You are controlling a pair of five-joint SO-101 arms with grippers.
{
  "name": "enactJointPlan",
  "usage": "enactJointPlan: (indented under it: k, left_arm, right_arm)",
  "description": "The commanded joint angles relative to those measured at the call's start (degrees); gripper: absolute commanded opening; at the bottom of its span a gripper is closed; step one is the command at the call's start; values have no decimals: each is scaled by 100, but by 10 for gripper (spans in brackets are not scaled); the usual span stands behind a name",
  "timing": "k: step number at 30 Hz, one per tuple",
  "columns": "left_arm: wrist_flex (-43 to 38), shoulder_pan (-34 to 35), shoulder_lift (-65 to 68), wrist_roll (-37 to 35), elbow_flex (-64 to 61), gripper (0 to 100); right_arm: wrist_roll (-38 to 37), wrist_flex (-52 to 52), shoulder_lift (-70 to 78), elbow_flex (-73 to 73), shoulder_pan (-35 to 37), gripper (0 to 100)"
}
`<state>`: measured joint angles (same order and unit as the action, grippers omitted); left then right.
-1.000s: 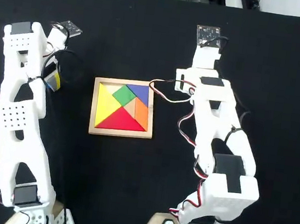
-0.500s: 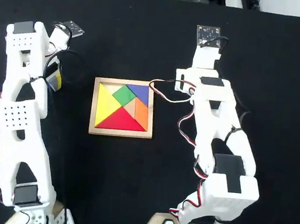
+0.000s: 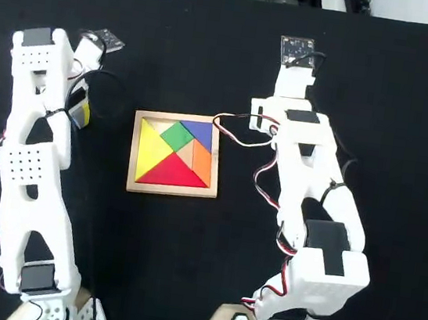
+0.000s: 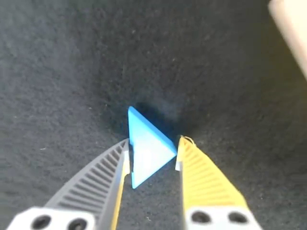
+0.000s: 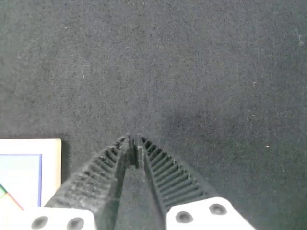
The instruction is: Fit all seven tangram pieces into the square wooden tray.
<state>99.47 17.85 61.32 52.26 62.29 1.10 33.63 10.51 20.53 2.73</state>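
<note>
The left gripper (image 4: 154, 143) clamped the blue triangle (image 4: 145, 149) edge-against-corner, so the piece could pivot and drop before reaching the tray (image 3: 170, 191); the right gripper (image 5: 134, 142) sat clenched, empty.

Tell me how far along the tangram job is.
Done: six pieces lie in the wooden tray: yellow triangle, red triangle, green square, dark blue piece, tan triangle, orange parallelogram. In hand: the left claw is shut on the light blue triangle over the black cloth, apart from the tray. Left: carry it over and fit it in. The right claw is shut, holding nothing.
</note>
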Motion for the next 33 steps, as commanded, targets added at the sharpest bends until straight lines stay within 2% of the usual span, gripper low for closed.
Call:
enactJointPlan:
  k: [1,10,16,21,27,33]
  left_arm:
    - [149,-400,-862,44,541,105]
    - [132,-1727,-2804,1530,-1402,105]
    - [-79,-2580,-3051,2013,-1754,105]
    - [-510,-2703,-2549,2013,-1745,105]
    - [-571,-2695,-1916,2066,-1569,105]
    - [-580,-2571,-1275,2066,-875,105]
  right_arm:
    - [-62,-97,-48,-418,-62,11]
    - [-62,-97,-92,-418,-79,11]
    - [-18,-114,-92,-435,-387,11]
    - [325,-149,-92,-453,-624,11]
    - [378,-149,-92,-514,-686,11]
    - [387,-149,-84,-514,-695,11]
